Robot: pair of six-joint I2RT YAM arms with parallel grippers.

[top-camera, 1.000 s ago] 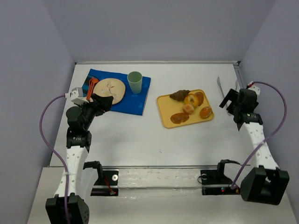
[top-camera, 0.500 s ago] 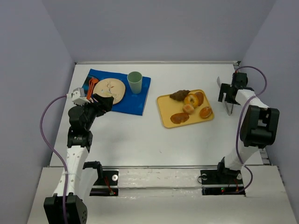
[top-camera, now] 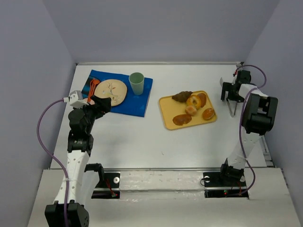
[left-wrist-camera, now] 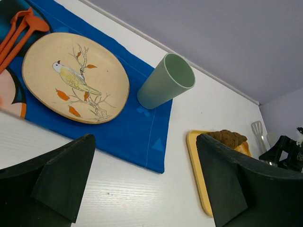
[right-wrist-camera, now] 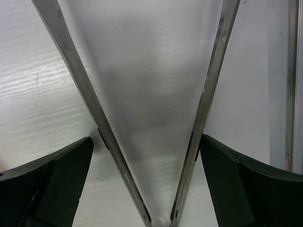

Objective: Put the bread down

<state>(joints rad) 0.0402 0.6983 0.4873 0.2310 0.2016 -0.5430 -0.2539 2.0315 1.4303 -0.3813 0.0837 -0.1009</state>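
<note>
The bread [top-camera: 191,110], a small pale round bun, lies among other pastries on the yellow tray [top-camera: 165,106]. My right gripper [top-camera: 230,98] is down at the table right of the tray. In the right wrist view it [right-wrist-camera: 147,179] is open and straddles the two arms of the metal tongs [right-wrist-camera: 97,123], with the right finger against one arm. My left gripper [top-camera: 101,105] hovers open and empty at the near edge of the blue cloth [top-camera: 135,104]. In the left wrist view it [left-wrist-camera: 147,189] looks over the bird plate [left-wrist-camera: 75,78] and green cup [left-wrist-camera: 166,81].
A dark croissant [top-camera: 182,96], a flat brown oval piece [top-camera: 182,119] and two orange-glazed buns share the tray. Orange utensils [top-camera: 93,85] lie left of the plate [top-camera: 112,91]. A raised rail [top-camera: 244,78] runs along the table's right edge.
My right arm has folded up and back, and its gripper has come down over the tongs at the far right. My left arm has shifted only slightly.
</note>
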